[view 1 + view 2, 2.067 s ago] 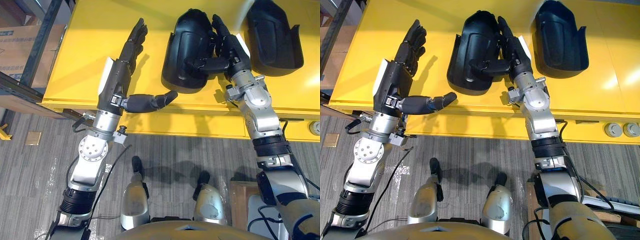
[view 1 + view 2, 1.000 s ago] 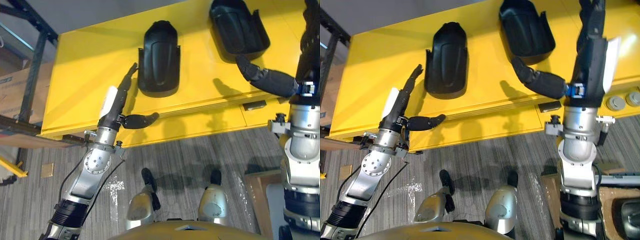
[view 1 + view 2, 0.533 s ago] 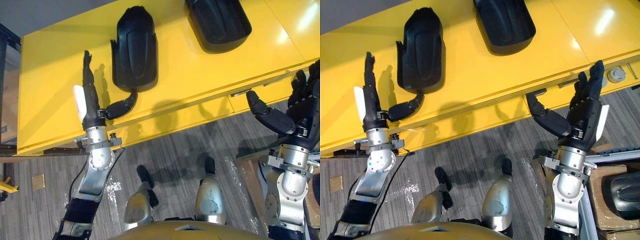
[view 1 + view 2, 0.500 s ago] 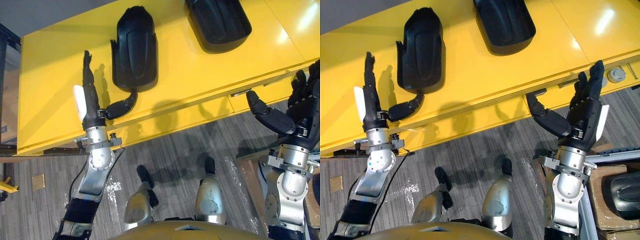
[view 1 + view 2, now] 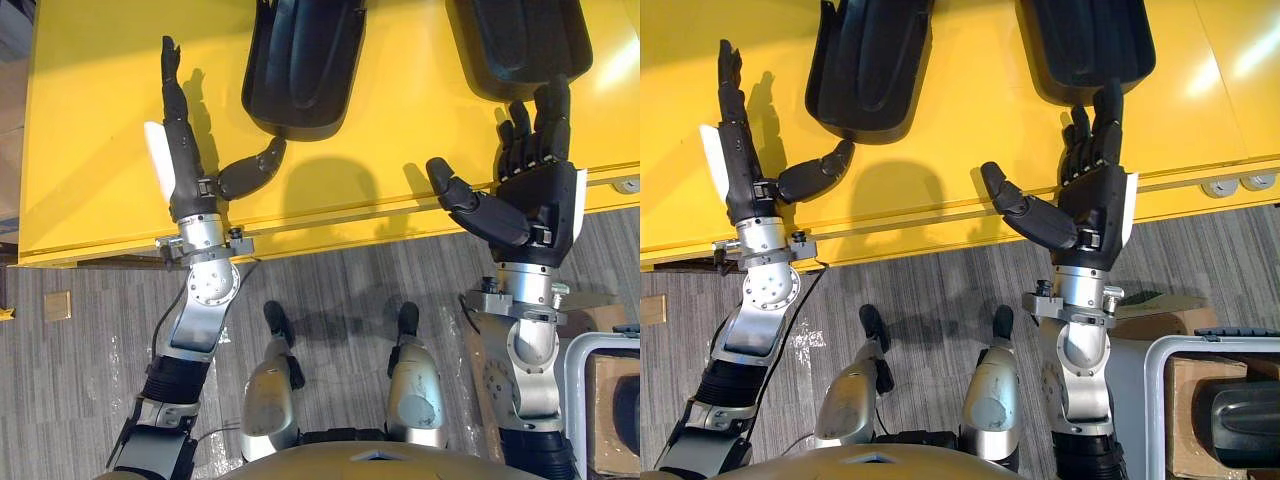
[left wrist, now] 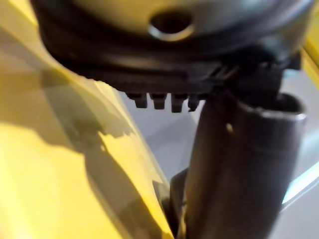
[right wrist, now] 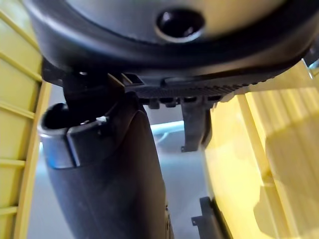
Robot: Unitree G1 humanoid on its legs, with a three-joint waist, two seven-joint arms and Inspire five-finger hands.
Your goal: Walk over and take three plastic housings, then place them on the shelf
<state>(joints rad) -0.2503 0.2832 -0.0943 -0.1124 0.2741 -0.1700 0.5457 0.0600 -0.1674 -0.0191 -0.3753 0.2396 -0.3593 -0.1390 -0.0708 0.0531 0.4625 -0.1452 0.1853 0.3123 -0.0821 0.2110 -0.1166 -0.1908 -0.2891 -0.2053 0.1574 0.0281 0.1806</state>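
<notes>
Left hand (image 5: pixel 183 170): fingers straight, thumb out, empty, over yellow table (image 5: pixel 90 150); thumb tip just beside near edge of left housing (image 5: pixel 300 60). Right hand (image 5: pixel 540 190): fingers straight and spread, empty, at table's front edge, fingertips just short of right housing (image 5: pixel 520 40). Both 2 housings lie on the table, apart.

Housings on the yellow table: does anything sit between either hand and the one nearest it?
Nothing visible does. The open left hand is beside the left housing, the open right hand at the near edge of the right housing; only bare table lies between.
</notes>
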